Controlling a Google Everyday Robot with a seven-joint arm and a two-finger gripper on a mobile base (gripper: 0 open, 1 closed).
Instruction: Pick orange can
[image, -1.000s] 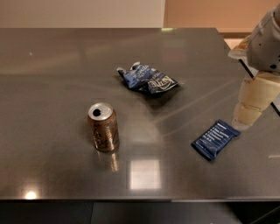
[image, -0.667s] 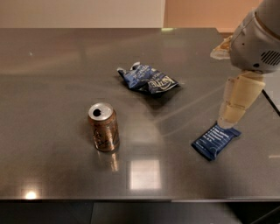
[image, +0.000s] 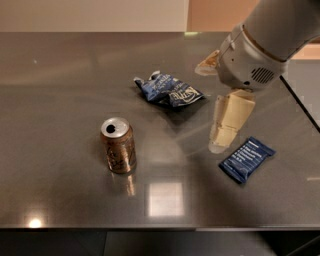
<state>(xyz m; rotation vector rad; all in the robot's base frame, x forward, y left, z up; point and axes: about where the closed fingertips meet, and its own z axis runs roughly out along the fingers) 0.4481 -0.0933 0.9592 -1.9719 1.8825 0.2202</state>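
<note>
The orange can (image: 118, 145) stands upright on the dark table (image: 60, 80), left of centre, with its silver top and dark mouth hole showing. My gripper (image: 210, 106) hangs above the table at the right, well to the right of the can and not touching it. Its cream fingers (image: 229, 120) stand apart and hold nothing. The arm's grey wrist (image: 250, 60) comes in from the top right.
A blue wrinkly snack bag (image: 169, 91) lies behind the can, towards the middle. A flat dark-blue bar wrapper (image: 246, 159) lies just right of the gripper's lower fingertip. The table's right edge (image: 300, 102) runs close to the arm.
The gripper has moved left across the table, from the right edge past the bar wrapper, towards the can. The can, bag and wrapper have not moved.
</note>
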